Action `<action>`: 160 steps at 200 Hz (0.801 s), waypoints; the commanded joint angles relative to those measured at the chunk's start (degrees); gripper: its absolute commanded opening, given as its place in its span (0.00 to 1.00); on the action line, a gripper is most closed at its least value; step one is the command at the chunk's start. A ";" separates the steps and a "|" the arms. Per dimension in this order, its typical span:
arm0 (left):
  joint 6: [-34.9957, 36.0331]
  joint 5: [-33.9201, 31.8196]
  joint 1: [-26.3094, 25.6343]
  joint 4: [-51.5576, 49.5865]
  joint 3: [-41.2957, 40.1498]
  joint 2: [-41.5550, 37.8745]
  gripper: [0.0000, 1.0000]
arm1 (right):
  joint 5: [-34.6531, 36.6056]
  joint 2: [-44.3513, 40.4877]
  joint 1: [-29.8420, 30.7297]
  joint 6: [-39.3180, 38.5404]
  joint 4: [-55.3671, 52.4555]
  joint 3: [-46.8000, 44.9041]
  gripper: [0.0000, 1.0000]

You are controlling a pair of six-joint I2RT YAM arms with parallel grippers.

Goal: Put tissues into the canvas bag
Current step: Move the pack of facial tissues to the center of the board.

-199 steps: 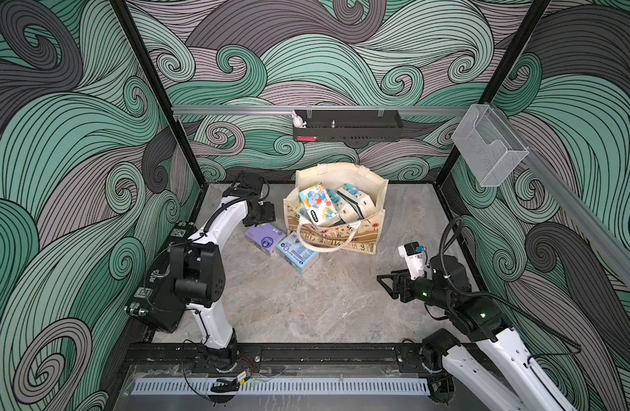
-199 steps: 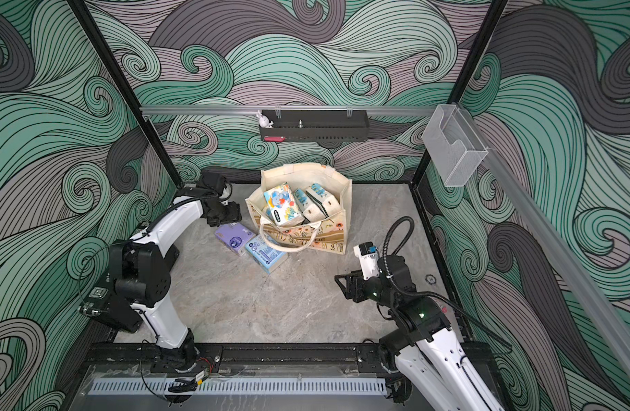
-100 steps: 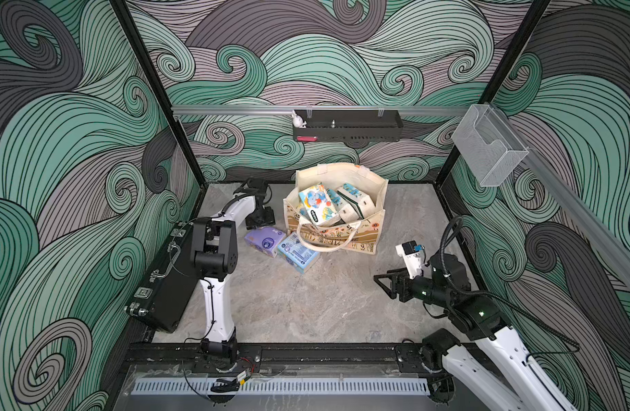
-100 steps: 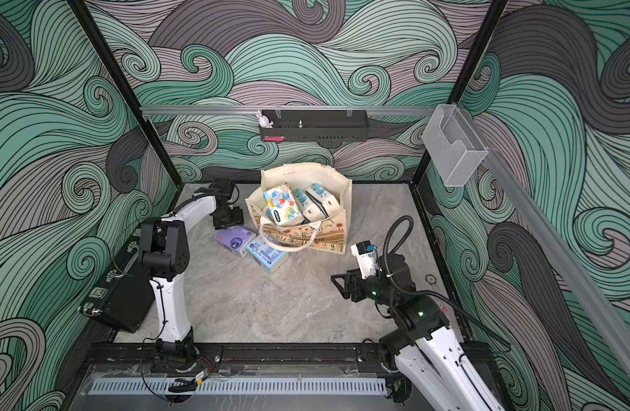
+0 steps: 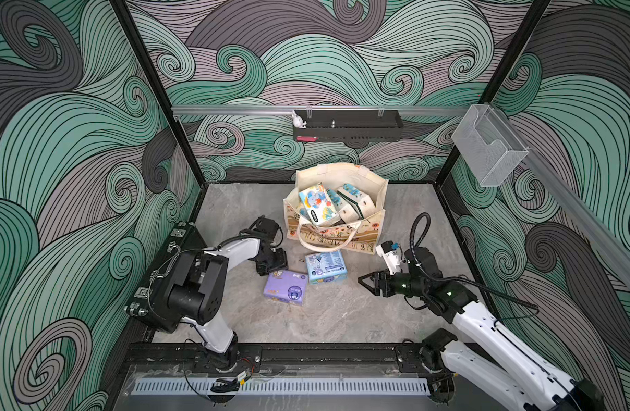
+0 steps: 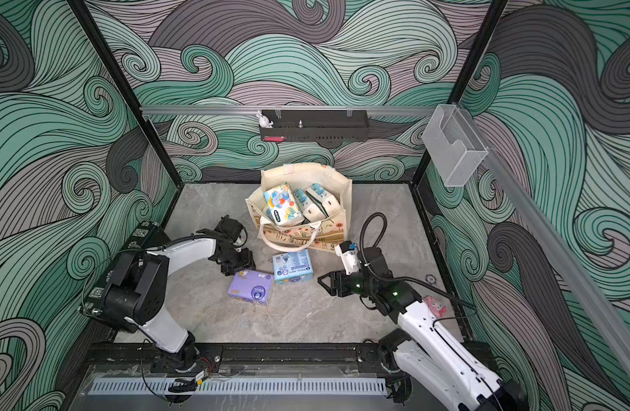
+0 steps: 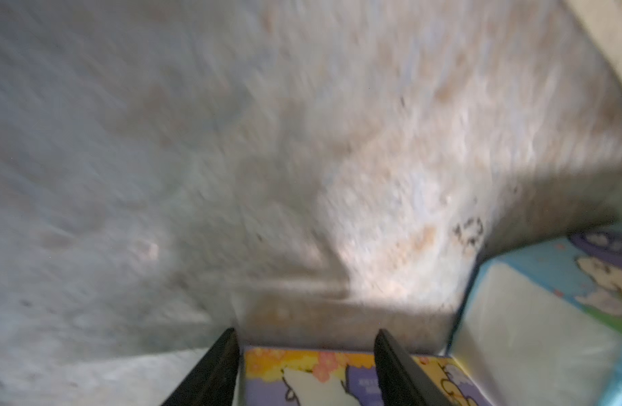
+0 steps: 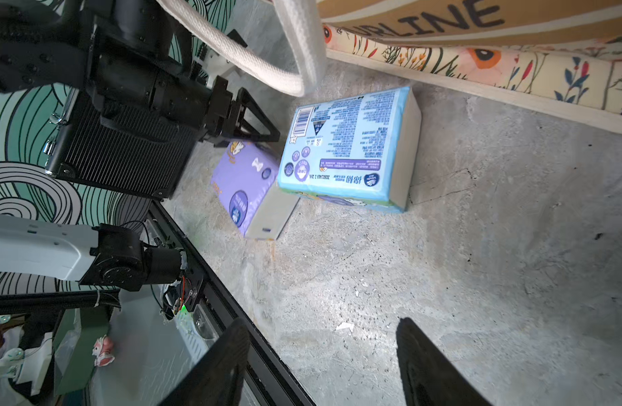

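Purple tissue pack (image 5: 286,291) flat on tabletop, 7 o'clock from canvas bag (image 5: 342,237); light blue pack (image 5: 325,267) just beside it. Left gripper (image 7: 305,339) jaws apart at the purple pack's end; right gripper (image 5: 366,285) apart, empty. Judged light, squashy, slick film: pinch across the narrow width, mid-pack.

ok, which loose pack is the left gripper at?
The purple pack: the left gripper sits open at its end. The light blue pack lies nearer the bag.
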 commanded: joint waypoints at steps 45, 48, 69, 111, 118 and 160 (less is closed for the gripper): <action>-3.36 -0.55 -2.74 -2.20 -1.11 -11.25 0.67 | -0.14 5.98 3.98 5.89 8.06 -0.19 0.70; -3.13 -0.80 -2.57 -2.69 -1.11 -11.61 0.67 | -0.13 6.21 4.31 6.22 8.29 -0.29 0.70; -2.10 -1.52 -1.89 -5.65 -1.57 -15.58 0.70 | 0.67 7.89 8.05 10.48 11.74 -2.25 0.71; -2.09 1.39 -1.59 -6.60 -6.85 -20.70 0.72 | 4.14 10.57 15.97 23.33 26.05 -9.19 0.73; -2.49 2.06 -1.59 -5.85 -8.06 -21.88 0.69 | 4.37 11.37 16.98 24.96 27.97 -9.82 0.73; -4.95 5.79 -1.57 -1.59 -15.03 -28.16 0.63 | 5.45 16.14 21.32 29.51 33.80 -9.98 0.73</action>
